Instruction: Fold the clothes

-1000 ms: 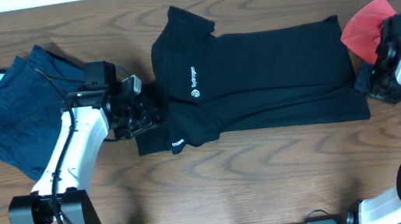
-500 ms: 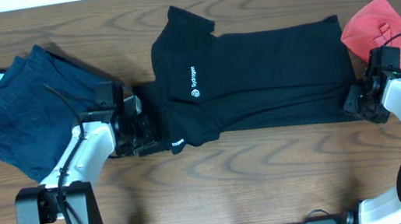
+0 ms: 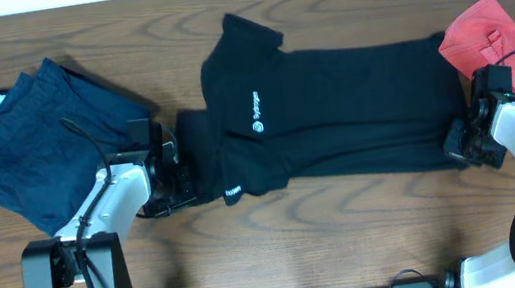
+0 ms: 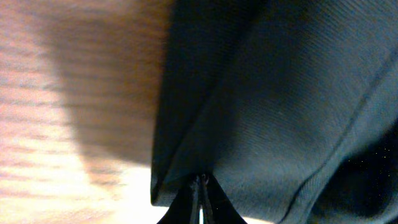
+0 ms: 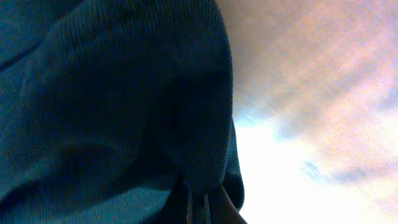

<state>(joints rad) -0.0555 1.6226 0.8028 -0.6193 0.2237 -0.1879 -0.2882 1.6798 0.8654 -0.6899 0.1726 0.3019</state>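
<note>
A black T-shirt point(image 3: 333, 108) with a small white logo lies flat across the middle of the wooden table, collar end to the left. My left gripper point(image 3: 182, 178) is shut on its lower left edge. In the left wrist view the black fabric point(image 4: 261, 99) is pinched between the closed fingertips point(image 4: 200, 186). My right gripper point(image 3: 461, 143) is shut on the shirt's lower right corner. In the right wrist view the dark cloth point(image 5: 124, 99) bunches over the closed jaws point(image 5: 198, 202).
A navy garment point(image 3: 31, 146) lies crumpled at the left of the table. A red garment point(image 3: 489, 31) sits at the right edge, behind my right arm. Bare wood point(image 3: 331, 235) runs along the front of the table.
Both arms came down to the shirt's lower corners and their jaws closed on the fabric. The shirt has shifted slightly to the right and its lower edge has moved slightly toward the front of the table.
</note>
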